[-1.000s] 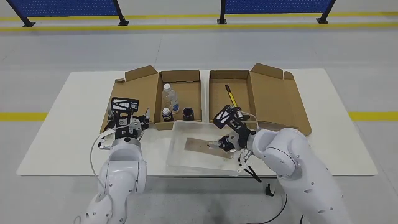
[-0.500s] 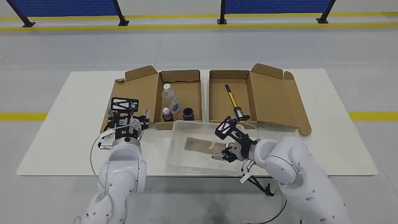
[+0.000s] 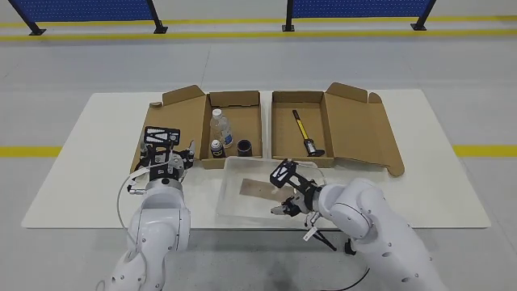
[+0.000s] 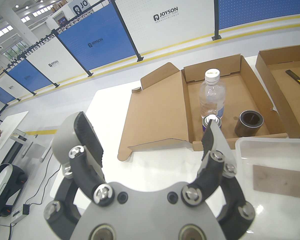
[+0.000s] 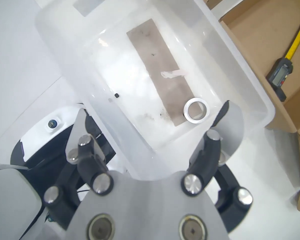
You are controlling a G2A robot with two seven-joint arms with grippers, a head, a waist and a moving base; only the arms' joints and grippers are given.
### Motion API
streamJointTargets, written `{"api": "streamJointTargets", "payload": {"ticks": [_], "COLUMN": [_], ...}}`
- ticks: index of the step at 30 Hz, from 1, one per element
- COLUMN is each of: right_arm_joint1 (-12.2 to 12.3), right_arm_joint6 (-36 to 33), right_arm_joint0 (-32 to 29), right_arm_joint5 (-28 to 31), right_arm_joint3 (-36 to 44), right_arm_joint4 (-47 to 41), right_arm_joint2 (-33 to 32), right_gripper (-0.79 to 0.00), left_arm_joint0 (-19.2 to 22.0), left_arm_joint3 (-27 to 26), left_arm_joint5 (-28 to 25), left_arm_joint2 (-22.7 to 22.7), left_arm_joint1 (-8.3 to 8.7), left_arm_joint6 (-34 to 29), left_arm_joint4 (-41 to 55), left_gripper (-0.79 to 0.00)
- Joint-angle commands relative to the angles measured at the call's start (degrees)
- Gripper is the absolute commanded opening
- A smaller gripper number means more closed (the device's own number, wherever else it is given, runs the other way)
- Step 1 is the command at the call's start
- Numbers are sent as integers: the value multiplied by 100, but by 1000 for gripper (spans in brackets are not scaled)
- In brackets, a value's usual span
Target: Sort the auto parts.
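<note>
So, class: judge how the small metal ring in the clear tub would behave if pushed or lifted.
The metal ring looks rigid and probably won't deform. Lying flat, it would likely slide, not roll. Its shiny wall may be slippery.

The ring (image 5: 196,110) is bright, smooth metal, lying in a frosted, translucent plastic tray (image 5: 240,62) (a dull brown patch on its floor). The boxes (image 4: 155,116) are matt cardboard, the bottle (image 4: 212,96) clear glossy plastic, the sleeve (image 4: 248,123) dark metal.

A logo with lettering is printed on the white panel (image 4: 170,26) and the blue panels (image 4: 95,51), and the label print on the bottle (image 4: 212,96) cannot be read.
</note>
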State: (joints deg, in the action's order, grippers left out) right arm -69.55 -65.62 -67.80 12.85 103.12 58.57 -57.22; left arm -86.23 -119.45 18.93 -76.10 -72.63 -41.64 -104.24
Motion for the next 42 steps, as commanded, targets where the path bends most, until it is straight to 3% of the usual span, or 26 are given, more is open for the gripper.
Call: {"api": "streamJointTargets", "payload": {"ticks": [1,11,42], "right_arm_joint1": [-33,-152,-408], "right_arm_joint6": [-54,-61,266], "right_arm_joint0": [107,478,1159], "right_arm_joint5": [-174,-799,-633], "right_arm_joint3": [-195,-979,-2457], "right_arm_joint4": [-27,-148,-864], "right_arm_joint2": [121,365,855], "right_gripper": [0,0,0], "left_arm_joint0": [0,0,0], "left_arm_joint3": [0,0,0], "left_arm_joint5": [0,0,0], "left_arm_joint2": [0,0,0], "left_arm_joint1": [0,0,0], "left_arm_joint6": [0,0,0], "left_arm_joint4": [0,0,0], "left_gripper": [0,0,0]}}
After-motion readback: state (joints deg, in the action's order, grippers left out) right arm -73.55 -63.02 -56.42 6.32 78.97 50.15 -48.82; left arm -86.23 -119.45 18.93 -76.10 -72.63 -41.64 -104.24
